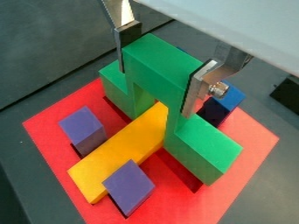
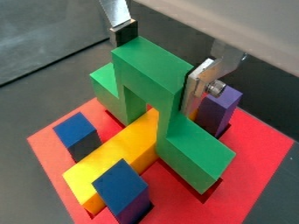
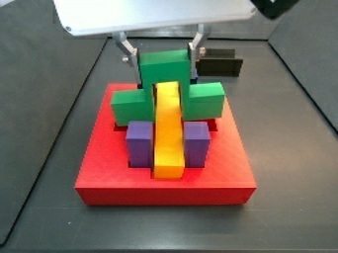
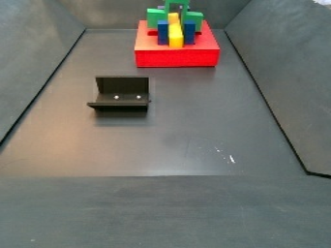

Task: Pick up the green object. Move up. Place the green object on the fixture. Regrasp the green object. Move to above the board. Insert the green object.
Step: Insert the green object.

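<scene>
The green object (image 1: pixel 158 66) (image 2: pixel 146 74) is held just above the red board (image 1: pixel 59 109) (image 3: pixel 165 183), arched over the long yellow bar (image 1: pixel 122 149) (image 3: pixel 168 128), with its legs down on either side. My gripper (image 1: pixel 152 87) (image 2: pixel 158 70) (image 3: pixel 165 57) is shut on the green object's raised crossbar, a silver finger (image 1: pixel 193 87) against each side face. The fixture (image 4: pixel 120 94) (image 3: pixel 222 64) sits on the dark floor apart from the board, with nothing in it. In a side view the green object (image 4: pixel 172 15) shows small, at the far end.
Purple-blue square posts (image 3: pixel 138 138) (image 3: pixel 199 138) stand beside the yellow bar, and further ones (image 1: pixel 82 127) (image 1: pixel 128 184) (image 1: pixel 222 101) show in a wrist view. Dark walls (image 4: pixel 39 87) ring the grey floor (image 4: pixel 195 145).
</scene>
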